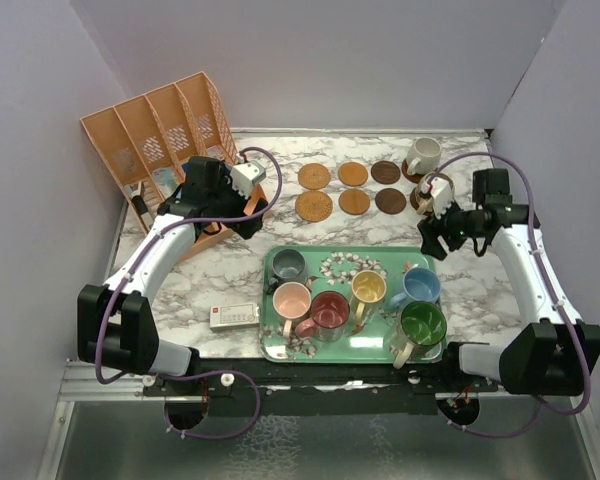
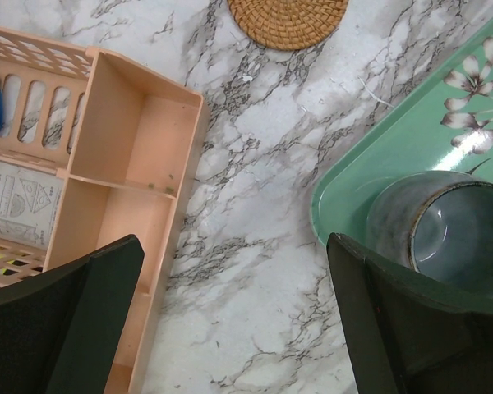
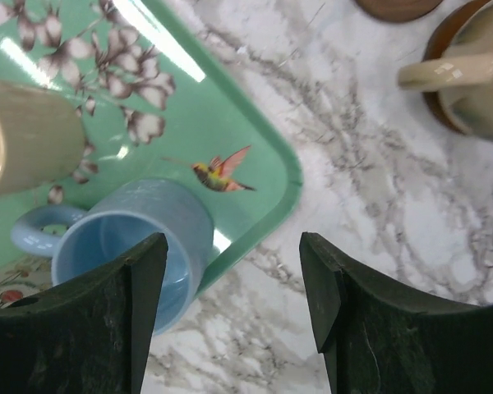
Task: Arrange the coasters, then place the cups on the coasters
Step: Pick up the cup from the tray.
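Note:
Six coasters, woven tan to dark brown, lie in two rows at the back. A cream cup stands on another coaster at the back right. Grey, pink, dark red, yellow, blue and green cups stand on the green tray. My left gripper hangs open over bare marble between rack and tray, with the grey cup beside its right finger. My right gripper is open and empty over the tray's corner. The blue cup is beside its left finger, and the cream cup lies further off.
An orange slotted file rack fills the back left, close under my left arm. A white remote lies left of the tray. One brown coaster is partly hidden behind my right wrist. Walls close in on three sides.

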`<state>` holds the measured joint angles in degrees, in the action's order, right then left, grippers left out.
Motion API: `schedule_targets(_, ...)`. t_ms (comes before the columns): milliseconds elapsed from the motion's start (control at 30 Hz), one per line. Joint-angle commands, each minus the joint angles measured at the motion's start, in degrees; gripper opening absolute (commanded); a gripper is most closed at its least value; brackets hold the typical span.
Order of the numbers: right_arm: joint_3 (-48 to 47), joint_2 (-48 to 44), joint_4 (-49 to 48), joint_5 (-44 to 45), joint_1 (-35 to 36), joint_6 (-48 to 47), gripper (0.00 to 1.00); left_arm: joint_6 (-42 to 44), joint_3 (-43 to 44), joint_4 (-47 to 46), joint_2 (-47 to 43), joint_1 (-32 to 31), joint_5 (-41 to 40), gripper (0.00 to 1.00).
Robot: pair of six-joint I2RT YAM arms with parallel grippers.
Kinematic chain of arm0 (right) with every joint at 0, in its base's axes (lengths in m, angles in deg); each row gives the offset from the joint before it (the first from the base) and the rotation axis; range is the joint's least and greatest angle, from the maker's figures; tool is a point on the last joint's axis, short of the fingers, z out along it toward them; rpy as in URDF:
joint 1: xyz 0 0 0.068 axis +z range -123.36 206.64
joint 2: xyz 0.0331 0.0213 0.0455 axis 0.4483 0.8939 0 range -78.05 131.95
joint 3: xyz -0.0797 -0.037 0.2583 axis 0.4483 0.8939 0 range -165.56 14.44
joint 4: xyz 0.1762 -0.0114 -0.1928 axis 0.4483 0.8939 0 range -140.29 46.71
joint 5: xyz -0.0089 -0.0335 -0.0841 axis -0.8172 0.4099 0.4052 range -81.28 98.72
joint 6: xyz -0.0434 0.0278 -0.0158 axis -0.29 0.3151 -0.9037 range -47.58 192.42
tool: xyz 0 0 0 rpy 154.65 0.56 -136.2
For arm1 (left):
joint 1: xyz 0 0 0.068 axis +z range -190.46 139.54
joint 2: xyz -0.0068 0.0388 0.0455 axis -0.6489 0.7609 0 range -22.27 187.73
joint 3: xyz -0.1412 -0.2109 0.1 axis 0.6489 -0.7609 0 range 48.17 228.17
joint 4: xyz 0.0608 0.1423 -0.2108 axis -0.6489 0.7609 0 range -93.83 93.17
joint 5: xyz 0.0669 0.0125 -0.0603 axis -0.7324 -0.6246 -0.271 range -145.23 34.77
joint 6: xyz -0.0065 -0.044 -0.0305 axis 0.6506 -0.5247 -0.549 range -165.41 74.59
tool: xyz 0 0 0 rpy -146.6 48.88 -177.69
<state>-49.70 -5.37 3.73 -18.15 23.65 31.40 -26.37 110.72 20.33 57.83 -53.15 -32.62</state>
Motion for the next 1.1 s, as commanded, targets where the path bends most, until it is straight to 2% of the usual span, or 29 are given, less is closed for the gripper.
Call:
schedule_targets(0,5.09,-3.7,3.4,1.36,0.35,-1.35,0.65,0.1,1.1,-0.37,0.7,-0.58,0.3,0.99)
schedule_targets(167,9.88,-3.94,2.25,6.24,0.42,-1.12,0.63,-0.09,0.33,-0.82,0.5,-0.67,1.0,0.99)
schedule_targets(500,14.35,-2.03,-0.57,6.36,0.51,0.24,0.5,-0.21,0.12,-0.95,0.85,-0.67,1.41,0.99)
schedule_targets(833,14.39,0.64,-3.24,5.21,1.39,2.42,0.33,-0.24,0.05,-0.99,1.01,-0.66,1.12,0.99)
schedule_targets(1067,13.05,0.72,-3.17,5.14,1.92,3.22,0.26,-0.24,0.04,-1.15,1.5,-0.64,1.36,0.99)
